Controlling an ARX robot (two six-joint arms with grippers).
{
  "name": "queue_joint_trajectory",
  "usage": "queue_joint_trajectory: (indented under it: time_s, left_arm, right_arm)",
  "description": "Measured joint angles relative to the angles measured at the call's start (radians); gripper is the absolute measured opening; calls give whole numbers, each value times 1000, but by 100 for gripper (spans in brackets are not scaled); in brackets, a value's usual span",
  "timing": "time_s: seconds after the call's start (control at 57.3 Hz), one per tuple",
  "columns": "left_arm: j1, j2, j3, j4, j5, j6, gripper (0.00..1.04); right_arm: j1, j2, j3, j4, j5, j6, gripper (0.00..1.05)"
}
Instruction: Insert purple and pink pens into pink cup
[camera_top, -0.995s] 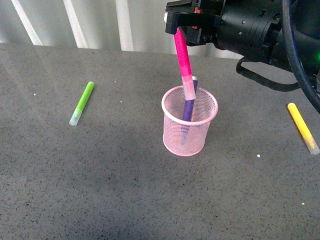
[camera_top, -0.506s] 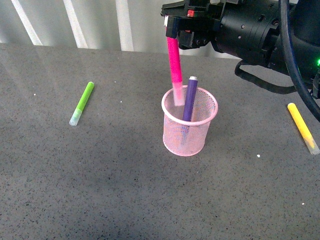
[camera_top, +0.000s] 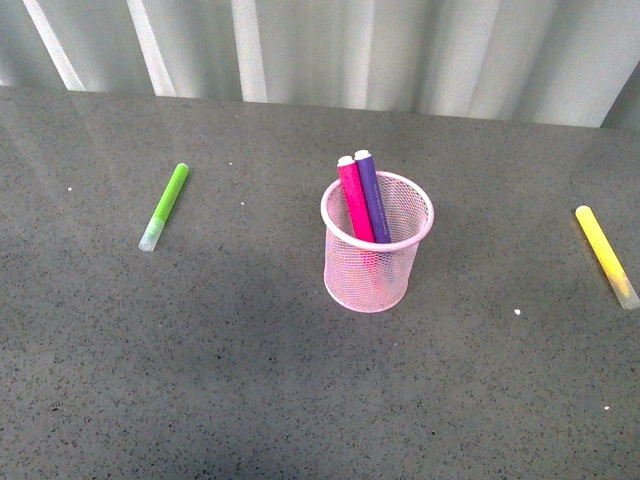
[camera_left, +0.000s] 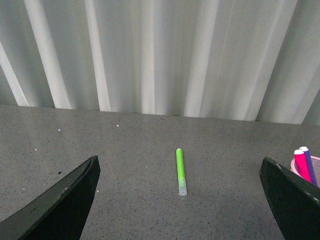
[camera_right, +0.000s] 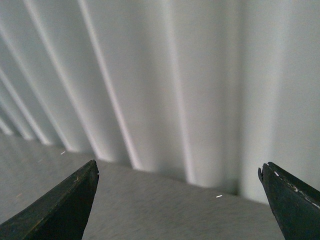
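Front view: magenta-pink pen (camera_top: 354, 198) and purple pen (camera_top: 372, 195) lean together inside the pink mesh cup (camera_top: 378, 242), task apparently complete; left gripper (camera_left: 180, 200) and right gripper (camera_right: 180, 200) spread wide, empty.

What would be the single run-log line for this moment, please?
pink pen: in pink cup | purple pen: in cup | left gripper: open, empty | right gripper: open, empty
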Motion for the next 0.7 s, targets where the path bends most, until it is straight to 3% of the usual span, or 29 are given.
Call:
queue_joint_trajectory:
  time_s: [0.087,0.209,0.559,0.576,0.663,0.698]
  left_arm:
    - [0,0,0,0,0,0,98]
    - [0,0,0,0,0,0,98]
    - [0,0,0,0,0,0,98]
    - [0,0,0,0,0,0,98]
    - [0,0,0,0,0,0,98]
    - [0,0,0,0,-1,0,98]
  right_arm:
    - [-87,-165,-47,-85,15,-54,98]
    - [-230,-477,-149,-211,-43,-141,98]
    - [-564,-1112,-365,-531,-375,-140,97]
    - [-566,-1126,-364,-554,-372,-141,96]
    - [-535,-1246,-355,-866,-150,-153,77]
    - [-519,-1270,-388,-900,-116,-154,70]
